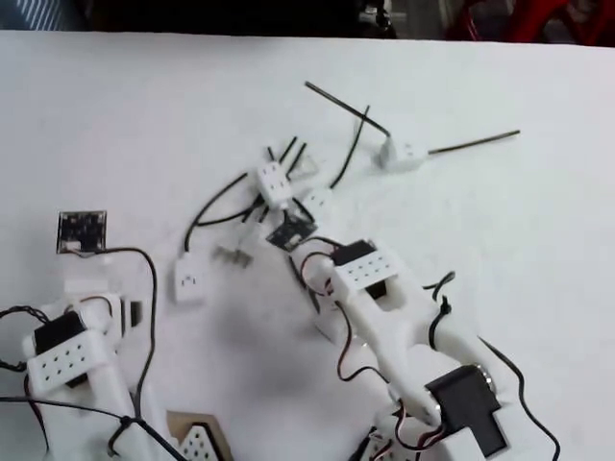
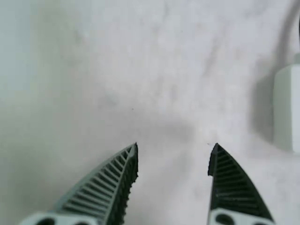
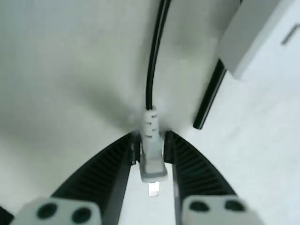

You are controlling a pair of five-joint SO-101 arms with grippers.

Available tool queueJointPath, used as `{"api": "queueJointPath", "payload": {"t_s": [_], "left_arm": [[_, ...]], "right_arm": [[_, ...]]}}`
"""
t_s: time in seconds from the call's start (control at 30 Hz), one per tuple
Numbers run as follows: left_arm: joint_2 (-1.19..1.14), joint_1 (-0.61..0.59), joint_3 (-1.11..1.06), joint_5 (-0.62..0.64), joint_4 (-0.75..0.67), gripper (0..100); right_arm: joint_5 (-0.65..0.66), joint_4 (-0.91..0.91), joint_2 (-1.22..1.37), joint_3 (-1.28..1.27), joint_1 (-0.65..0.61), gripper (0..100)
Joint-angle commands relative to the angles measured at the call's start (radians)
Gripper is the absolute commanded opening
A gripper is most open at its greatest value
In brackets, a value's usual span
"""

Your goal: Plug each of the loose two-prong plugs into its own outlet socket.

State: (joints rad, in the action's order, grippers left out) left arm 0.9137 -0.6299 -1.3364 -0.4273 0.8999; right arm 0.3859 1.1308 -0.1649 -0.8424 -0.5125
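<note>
White plug (image 3: 152, 164) on a black cord, upright, clamped in right gripper (image 3: 151, 139). White socket blocks lying flat: left block (image 1: 189, 280), centre block (image 1: 272, 182), far-right block (image 1: 402, 154), each corded.

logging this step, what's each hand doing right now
Left hand: open, holding nothing.
Right hand: closed on a white plug.
</note>
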Motion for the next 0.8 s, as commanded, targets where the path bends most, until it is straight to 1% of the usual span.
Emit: {"api": "queueJointPath", "payload": {"t_s": [0.0,0.23,0.3,0.37,0.53,0.7,0.77], "left_arm": [[0.018,-0.004,0.006,0.002,-0.015,25],[0.018,-0.004,0.006,0.002,-0.015,25],[0.018,-0.004,0.006,0.002,-0.015,25],[0.018,-0.004,0.006,0.002,-0.015,25],[0.018,-0.004,0.006,0.002,-0.015,25],[0.018,-0.004,0.006,0.002,-0.015,25],[0.019,-0.002,0.006,0.002,-0.015,25]], "right_arm": [[0.002,0.051,-0.004,0.044,0.013,9.4],[0.002,0.051,-0.002,0.044,0.013,9.4],[0.002,0.047,-0.002,0.044,0.013,6.7],[0.003,0.044,-0.002,0.044,0.013,1.8],[0.005,0.058,-0.033,0.057,0.013,1.6],[0.000,0.188,-0.200,0.100,0.007,1.6],[-0.032,0.223,-0.305,0.115,0.005,1.6]]}}
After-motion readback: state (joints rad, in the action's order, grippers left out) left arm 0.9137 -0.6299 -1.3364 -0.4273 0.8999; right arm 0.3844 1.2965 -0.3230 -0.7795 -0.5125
